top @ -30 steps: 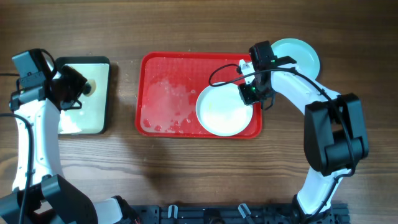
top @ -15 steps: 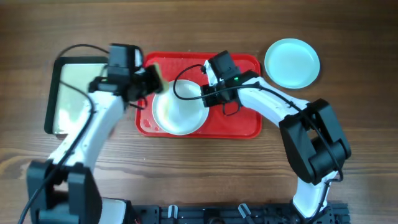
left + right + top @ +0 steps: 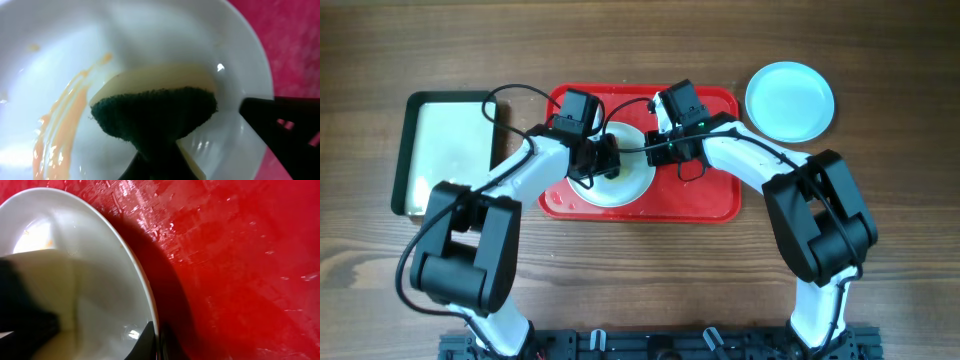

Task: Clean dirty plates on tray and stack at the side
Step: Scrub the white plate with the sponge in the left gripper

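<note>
A white plate lies on the left half of the red tray. Orange sauce smears its inside. My left gripper is shut on a yellow sponge with a dark green scouring face and presses it into the plate. My right gripper is shut on the plate's right rim, one finger inside and one outside. A pale turquoise plate sits on the table right of the tray. No other turquoise plate shows separately.
A black-rimmed white tray lies on the table left of the red tray. The red tray's floor is wet with droplets. My right finger shows at the plate's edge in the left wrist view.
The right gripper has dragged the white plate from the tray's right side to its left half. The left arm has swung from the black-rimmed tray onto the plate with the sponge.
</note>
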Action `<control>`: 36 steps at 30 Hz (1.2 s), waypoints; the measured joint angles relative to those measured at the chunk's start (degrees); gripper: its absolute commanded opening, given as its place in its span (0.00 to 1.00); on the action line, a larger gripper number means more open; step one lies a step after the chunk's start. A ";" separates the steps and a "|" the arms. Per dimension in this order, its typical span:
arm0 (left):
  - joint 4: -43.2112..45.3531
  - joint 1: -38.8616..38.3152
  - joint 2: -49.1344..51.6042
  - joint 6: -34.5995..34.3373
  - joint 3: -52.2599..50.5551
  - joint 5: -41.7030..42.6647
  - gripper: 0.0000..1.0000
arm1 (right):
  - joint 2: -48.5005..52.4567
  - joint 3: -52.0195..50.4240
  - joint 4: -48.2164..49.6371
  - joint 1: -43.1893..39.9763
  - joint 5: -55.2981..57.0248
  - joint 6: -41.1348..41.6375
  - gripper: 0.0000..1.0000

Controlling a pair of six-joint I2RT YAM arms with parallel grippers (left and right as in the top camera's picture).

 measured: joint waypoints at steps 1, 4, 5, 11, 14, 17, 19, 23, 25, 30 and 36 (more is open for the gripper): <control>0.17 0.00 0.63 1.18 0.02 -0.20 0.06 | 0.04 0.00 -0.02 -0.02 -0.22 0.00 0.04; -0.96 -0.26 0.72 4.26 0.28 -3.48 0.04 | 0.07 0.00 -0.11 -0.04 -0.76 0.02 0.04; -2.12 -0.57 0.70 5.03 0.63 -6.64 0.04 | 0.13 0.00 -0.09 -0.04 -1.01 0.02 0.04; -7.34 -0.87 0.22 6.54 1.38 -29.86 0.04 | 0.22 0.22 -0.76 -0.04 -1.68 0.22 0.04; -7.91 -1.36 0.07 6.88 1.38 -33.94 0.04 | 0.55 0.37 -0.70 0.37 -2.60 0.42 0.04; -7.52 -1.03 -1.36 6.91 1.38 -31.41 0.06 | 0.57 0.37 -0.81 0.24 -2.75 0.44 0.04; -2.69 -0.07 -3.34 6.80 1.36 -21.94 0.12 | 0.57 0.37 -0.92 -0.04 -2.82 0.39 0.04; 5.53 -0.17 -3.32 4.90 1.60 -4.31 0.05 | 0.57 0.42 -0.96 -0.15 -2.82 0.42 0.04; 5.55 -0.15 -1.86 3.76 1.62 -1.38 0.04 | 0.57 0.42 -0.96 -0.15 -2.80 0.42 0.04; 4.57 -0.15 2.95 3.32 1.81 -2.01 0.04 | 0.57 0.42 -0.96 -0.15 -2.80 0.39 0.04; -3.43 -0.09 2.19 3.02 3.72 -21.94 0.04 | 0.57 0.42 -0.96 -0.15 -2.75 0.39 0.04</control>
